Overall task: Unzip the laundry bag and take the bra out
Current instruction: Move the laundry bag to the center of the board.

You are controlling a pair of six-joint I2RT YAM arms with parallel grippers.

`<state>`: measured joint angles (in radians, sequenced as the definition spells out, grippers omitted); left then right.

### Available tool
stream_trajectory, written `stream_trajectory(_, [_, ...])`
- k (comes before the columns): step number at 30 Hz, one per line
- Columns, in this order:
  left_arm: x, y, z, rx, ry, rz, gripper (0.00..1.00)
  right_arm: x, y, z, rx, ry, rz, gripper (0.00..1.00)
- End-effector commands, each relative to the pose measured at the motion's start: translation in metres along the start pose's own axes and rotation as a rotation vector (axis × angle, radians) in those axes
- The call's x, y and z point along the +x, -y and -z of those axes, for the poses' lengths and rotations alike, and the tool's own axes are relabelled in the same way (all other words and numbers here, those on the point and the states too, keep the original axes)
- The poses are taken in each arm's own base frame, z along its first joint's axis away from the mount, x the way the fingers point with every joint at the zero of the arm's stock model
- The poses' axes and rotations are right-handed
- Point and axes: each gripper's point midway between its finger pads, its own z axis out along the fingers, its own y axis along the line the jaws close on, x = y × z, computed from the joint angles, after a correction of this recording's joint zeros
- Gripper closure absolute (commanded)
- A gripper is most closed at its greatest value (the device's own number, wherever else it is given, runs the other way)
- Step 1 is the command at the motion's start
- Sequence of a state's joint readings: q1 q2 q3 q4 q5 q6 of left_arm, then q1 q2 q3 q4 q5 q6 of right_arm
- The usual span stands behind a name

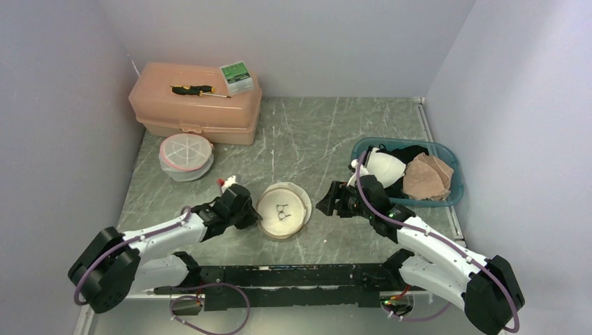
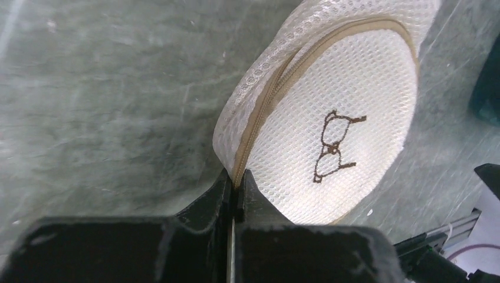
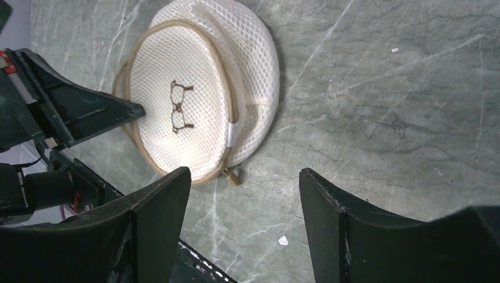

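From above, pale lilac walls [image 1: 293,42] box in a grey-green marbled worktop [image 1: 314,132]; a round white mesh laundry bag [image 1: 283,209] lies near its front edge. Left wrist: left jaws clamp its tan zip edge [image 2: 257,127]. Right wrist: right jaws stand apart over stone.

The laundry bag [image 1: 283,209] is a round, white mesh pouch with a tan zipper [image 2: 263,106] running around its rim (a small brown outline is stitched on top); it lies unzipped near the table's near edge, about midway along.
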<state>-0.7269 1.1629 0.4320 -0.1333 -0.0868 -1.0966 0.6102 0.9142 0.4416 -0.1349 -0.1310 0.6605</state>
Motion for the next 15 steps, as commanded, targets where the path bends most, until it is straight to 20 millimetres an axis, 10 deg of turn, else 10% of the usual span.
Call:
stream_trajectory(1, [-0.026, -0.023, 0.013, -0.107, 0.139, 0.066, 0.97, -0.008, -0.004, 0.002, -0.021, 0.031, 0.019, 0.28])
stream_trajectory(15, [-0.052, -0.147, 0.111, -0.544, 0.536, 0.589, 0.97, 0.0, -0.011, 0.001, -0.079, 0.013, 0.008, 0.29])
